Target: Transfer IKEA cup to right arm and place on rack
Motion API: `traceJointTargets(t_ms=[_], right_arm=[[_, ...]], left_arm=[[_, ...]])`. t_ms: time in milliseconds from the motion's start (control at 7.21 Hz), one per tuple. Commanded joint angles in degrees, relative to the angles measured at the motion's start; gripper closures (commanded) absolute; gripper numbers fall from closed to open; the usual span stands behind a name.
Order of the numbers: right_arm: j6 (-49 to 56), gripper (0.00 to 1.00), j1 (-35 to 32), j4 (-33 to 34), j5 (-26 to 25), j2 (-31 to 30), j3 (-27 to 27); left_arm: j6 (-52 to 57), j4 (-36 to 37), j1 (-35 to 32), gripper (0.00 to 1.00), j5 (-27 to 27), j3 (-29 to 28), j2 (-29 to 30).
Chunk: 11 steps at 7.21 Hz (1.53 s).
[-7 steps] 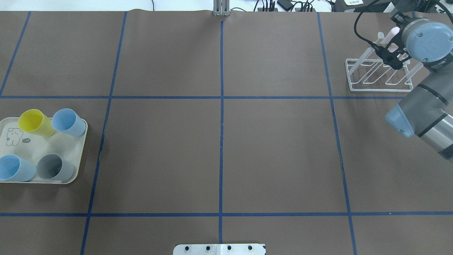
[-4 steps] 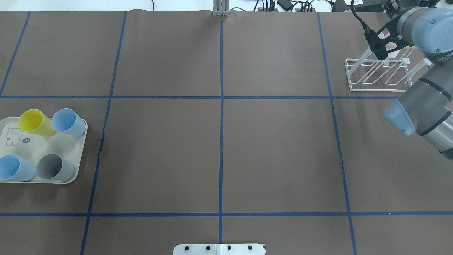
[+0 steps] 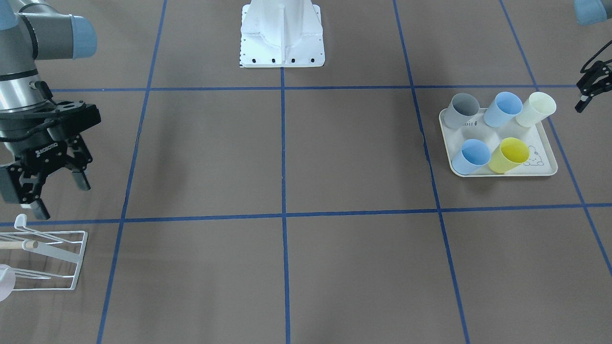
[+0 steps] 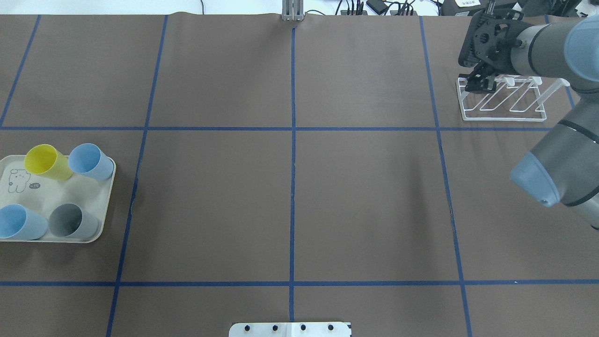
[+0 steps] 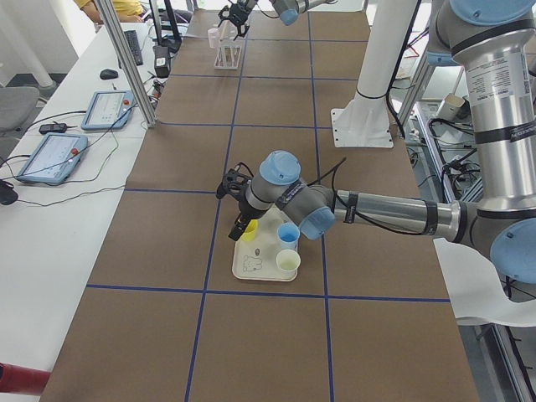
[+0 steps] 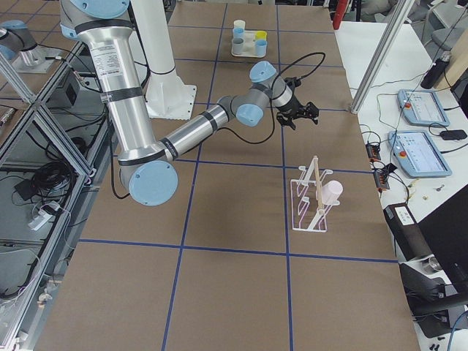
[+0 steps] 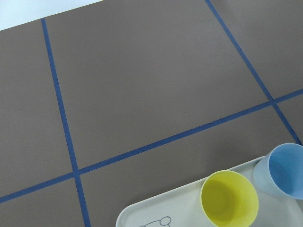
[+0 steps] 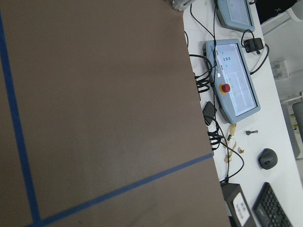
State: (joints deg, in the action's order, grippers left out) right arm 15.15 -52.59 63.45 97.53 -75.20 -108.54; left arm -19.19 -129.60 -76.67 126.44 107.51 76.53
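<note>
The IKEA cup (image 6: 330,191), pale pink, rests on a prong of the white wire rack (image 6: 313,201); it also peeks in at the front view's edge as a pale cup (image 3: 4,282). In the overhead view the right arm hides it. My right gripper (image 3: 62,198) hangs open and empty beside the rack (image 3: 48,258), a short way off it. From overhead the right gripper (image 4: 477,83) sits over the rack's (image 4: 503,105) left end. My left gripper (image 3: 585,93) hovers just outside the cream tray (image 3: 540,168), its fingers apart and holding nothing.
The tray (image 4: 61,192) holds a yellow cup (image 4: 44,161), two blue cups (image 4: 91,161), a grey cup (image 4: 70,220) and a cream cup (image 3: 538,109). The robot base (image 3: 282,33) stands at mid-table. Control tablets (image 6: 417,106) and cables lie past the table's far edge.
The right gripper, which had the pale pink cup at the rack, has let go of it. It swung left off the prongs and now stands open.
</note>
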Motion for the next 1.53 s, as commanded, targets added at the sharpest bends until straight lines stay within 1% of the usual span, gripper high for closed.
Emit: traceJointTargets(t_ms=[0, 139, 277, 416, 555, 832, 971, 1109, 1248, 1387], right_arm=[[-17.8, 0.00, 5.9, -0.2, 1.6, -0.1, -4.2], [-21.2, 0.00, 8.0, -0.2, 1.7, -0.1, -4.8], [-23.6, 0.00, 10.0, -0.3, 1.6, 0.0, -5.4], [-25.7, 0.00, 11.0, -0.3, 1.6, 0.0, -6.6], [-26.0, 0.00, 11.7, -0.3, 1.6, 0.1, -6.9], [-26.0, 0.00, 11.9, -0.3, 1.6, 0.0, -6.9], [-26.0, 0.00, 12.0, -0.3, 1.6, 0.0, -6.9], [-26.0, 0.00, 12.1, -0.3, 1.8, -0.1, -7.0], [-26.1, 0.00, 12.2, -0.3, 1.8, 0.0, -7.0], [-26.0, 0.00, 12.2, -0.3, 1.8, 0.0, -6.9]], left_arm=[[-6.8, -2.8, 2.3, 0.00, -4.2, -1.5, 0.7], [-11.1, -8.1, 5.2, 0.00, -4.2, -4.8, 1.1], [-17.0, -14.2, 8.4, 0.00, -5.7, -8.6, 2.0], [-21.3, -18.2, 11.9, 0.00, -7.7, -11.1, 3.0], [-23.0, -19.3, 13.5, 0.00, -8.4, -12.0, 3.3], [-25.8, -20.3, 18.1, 0.04, -12.8, -13.2, 3.5], [-26.0, -20.7, 18.8, 0.14, -12.9, -13.4, 3.5], [-25.9, -20.8, 19.0, 0.34, -12.9, -13.7, 3.5], [-25.8, -20.8, 19.4, 0.50, -12.9, -13.7, 3.5], [-25.9, -20.8, 20.0, 0.58, -12.9, -13.7, 3.5]])
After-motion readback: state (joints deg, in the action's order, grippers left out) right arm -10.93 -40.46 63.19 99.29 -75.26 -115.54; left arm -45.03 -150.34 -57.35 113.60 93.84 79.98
